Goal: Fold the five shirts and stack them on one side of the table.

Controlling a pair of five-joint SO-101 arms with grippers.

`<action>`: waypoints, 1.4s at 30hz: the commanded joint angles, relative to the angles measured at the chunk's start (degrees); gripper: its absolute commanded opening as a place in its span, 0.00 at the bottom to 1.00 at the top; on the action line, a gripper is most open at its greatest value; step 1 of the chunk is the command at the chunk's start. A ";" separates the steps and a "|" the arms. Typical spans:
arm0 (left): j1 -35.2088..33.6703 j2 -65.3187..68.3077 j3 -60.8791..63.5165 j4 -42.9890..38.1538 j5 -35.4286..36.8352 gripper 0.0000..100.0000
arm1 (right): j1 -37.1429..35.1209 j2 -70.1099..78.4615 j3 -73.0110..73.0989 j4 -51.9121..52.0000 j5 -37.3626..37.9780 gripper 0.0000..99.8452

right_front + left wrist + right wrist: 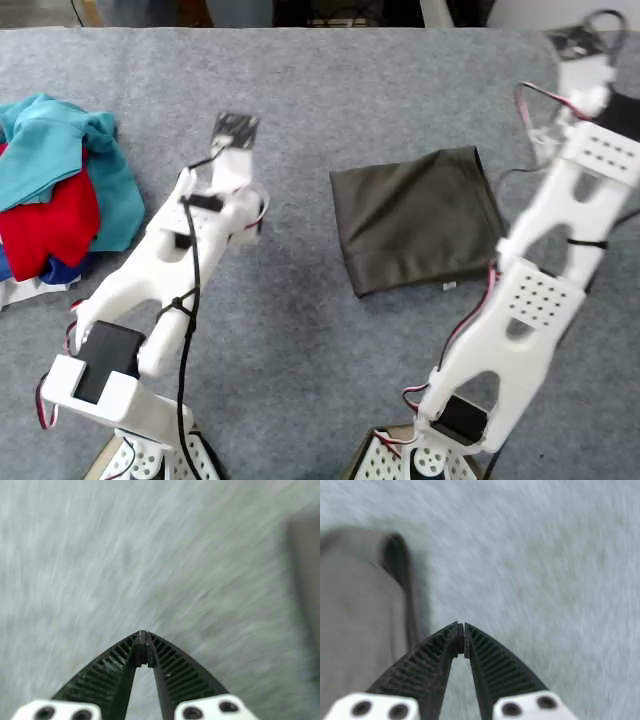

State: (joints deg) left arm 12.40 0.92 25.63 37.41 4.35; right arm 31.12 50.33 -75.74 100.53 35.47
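Folded shirt (415, 220) lies flat, long axis crosswise.

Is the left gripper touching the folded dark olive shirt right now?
Apart. In the high view a broad stretch of bare grey table lies between the left gripper and the folded dark olive shirt.

**Pile cut off at the edge, lower layers buried**

The pile of shirts (55, 190) runs off the high view's left edge. Blue cloth (55, 270) and white cloth (25, 292) show as slivers under the red shirt (50, 225). In the left wrist view the folded dark shirt (306, 565) is a blurred strip cut by the picture's edge.
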 commanded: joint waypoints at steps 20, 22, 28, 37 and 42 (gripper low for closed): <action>13.32 40.44 -52.88 1.58 0.53 0.03 | 3.87 -36.09 82.15 -32.26 5.45 0.01; 12.44 42.81 -53.23 1.58 0.53 0.03 | 6.51 -36.09 85.05 -37.71 5.45 0.01; 10.95 44.31 -53.23 1.58 0.53 0.03 | 9.14 -36.18 94.90 -50.73 5.54 0.01; 12.26 40.09 -58.68 5.63 0.44 0.03 | 6.68 -43.56 85.85 -34.20 5.27 0.01; 11.65 41.23 -59.21 7.56 0.44 0.03 | -0.53 -45.05 82.15 -30.77 5.10 0.01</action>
State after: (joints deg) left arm 24.35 45.14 -30.37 43.91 4.35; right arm 34.37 8.04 9.71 68.35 40.22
